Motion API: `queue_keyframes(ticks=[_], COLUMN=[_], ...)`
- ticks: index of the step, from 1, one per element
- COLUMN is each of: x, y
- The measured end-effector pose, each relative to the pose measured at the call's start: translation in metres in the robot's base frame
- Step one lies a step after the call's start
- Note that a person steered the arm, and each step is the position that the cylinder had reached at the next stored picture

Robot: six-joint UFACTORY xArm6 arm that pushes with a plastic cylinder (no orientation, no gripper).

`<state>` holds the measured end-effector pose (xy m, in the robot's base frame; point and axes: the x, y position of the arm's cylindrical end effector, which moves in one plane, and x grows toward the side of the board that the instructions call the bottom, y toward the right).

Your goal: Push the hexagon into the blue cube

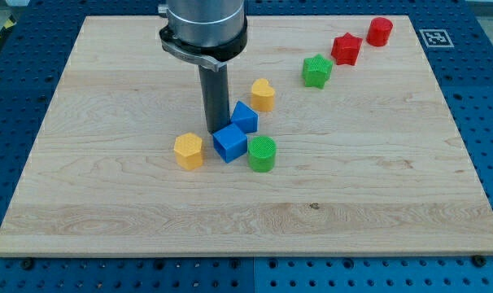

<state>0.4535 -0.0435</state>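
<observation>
A yellow hexagon lies left of centre on the wooden board. A blue cube sits just to its right, with a small gap between them. A second blue block touches the cube at its upper right. My tip stands at the cube's upper left corner, just left of the second blue block and up and to the right of the hexagon.
A green cylinder touches the blue cube's right side. A yellow heart-like block lies above the blue blocks. A green star, a red star and a red cylinder run toward the view's top right.
</observation>
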Motion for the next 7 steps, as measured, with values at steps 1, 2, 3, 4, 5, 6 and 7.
queue_keyframes(ticks=[1, 2, 3, 4, 5, 6, 7], x=[-0.013, -0.015, -0.010, -0.006, 0.020, 0.048, 0.048], y=[-0.017, -0.054, -0.086, -0.086, -0.084, -0.073, -0.052])
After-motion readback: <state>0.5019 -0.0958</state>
